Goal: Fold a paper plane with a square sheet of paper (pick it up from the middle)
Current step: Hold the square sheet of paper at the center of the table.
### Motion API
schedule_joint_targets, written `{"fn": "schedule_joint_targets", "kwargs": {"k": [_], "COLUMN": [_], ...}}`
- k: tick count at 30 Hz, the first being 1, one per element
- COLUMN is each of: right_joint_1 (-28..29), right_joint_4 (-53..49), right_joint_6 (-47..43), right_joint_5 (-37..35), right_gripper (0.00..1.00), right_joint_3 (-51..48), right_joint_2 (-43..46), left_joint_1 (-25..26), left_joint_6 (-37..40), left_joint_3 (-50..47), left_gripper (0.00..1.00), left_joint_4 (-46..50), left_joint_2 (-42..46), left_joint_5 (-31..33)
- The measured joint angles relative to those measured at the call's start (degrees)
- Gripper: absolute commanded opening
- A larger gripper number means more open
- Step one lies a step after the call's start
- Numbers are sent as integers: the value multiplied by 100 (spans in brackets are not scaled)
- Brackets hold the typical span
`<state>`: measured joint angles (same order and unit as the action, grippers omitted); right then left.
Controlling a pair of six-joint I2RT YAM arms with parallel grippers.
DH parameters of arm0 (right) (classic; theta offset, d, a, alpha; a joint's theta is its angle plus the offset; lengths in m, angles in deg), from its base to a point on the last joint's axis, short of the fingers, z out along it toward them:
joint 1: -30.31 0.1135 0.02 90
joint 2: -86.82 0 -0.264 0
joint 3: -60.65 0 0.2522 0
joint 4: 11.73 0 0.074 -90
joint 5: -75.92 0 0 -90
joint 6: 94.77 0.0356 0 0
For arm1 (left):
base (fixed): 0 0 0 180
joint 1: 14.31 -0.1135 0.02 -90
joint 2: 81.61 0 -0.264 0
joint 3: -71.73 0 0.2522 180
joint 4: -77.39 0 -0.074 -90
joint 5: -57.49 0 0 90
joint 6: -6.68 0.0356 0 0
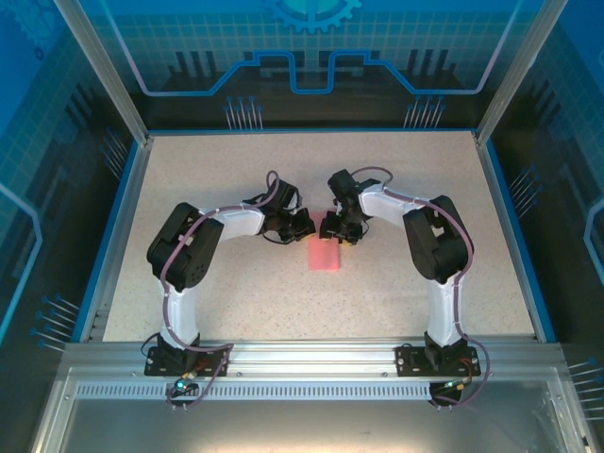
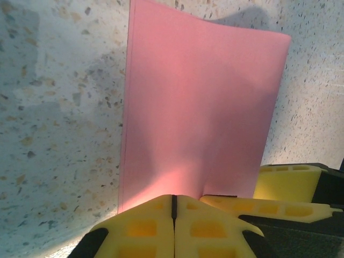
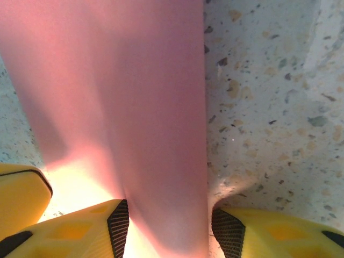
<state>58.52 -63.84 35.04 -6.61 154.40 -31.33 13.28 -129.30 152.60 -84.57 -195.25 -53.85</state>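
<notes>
Now the pink paper [image 1: 325, 255] lies on the table [image 1: 236, 302]. Our left gripper [image 2: 173, 215] is shut tight at its edge, maybe pinching it. Our right gripper [image 3: 171, 220] stands half open around it. If we tug, it could rip.

Pink-red sheet of paper [image 2: 199, 107], beige speckled table [image 1: 236, 283], yellow left hand [image 2: 173, 201].

top cam: high, behind the 2 arm bases [image 1: 176, 357], looking down and forward over the whole table [image 1: 236, 302]; far off. left wrist cam: very near, low, looks past its own fingers [image 2: 145, 231] along the paper [image 2: 199, 107]. right wrist cam: nearer still, like angle, paper blurred. all 3 share the paper and the speckled table beside it.
</notes>
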Motion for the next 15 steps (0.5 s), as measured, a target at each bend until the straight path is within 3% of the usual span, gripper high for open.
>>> {"fn": "schedule_joint_targets", "kwargs": {"k": [15], "right_joint_1": [0], "right_joint_4": [-24], "right_joint_6": [2], "right_joint_5": [2], "right_gripper": [54], "right_joint_3": [17], "right_joint_2": [-24], "left_joint_1": [0], "left_joint_6": [0], "left_joint_3": [4], "left_gripper": [6], "left_joint_4": [52], "left_joint_2": [-87], "left_joint_5": [-17]}}
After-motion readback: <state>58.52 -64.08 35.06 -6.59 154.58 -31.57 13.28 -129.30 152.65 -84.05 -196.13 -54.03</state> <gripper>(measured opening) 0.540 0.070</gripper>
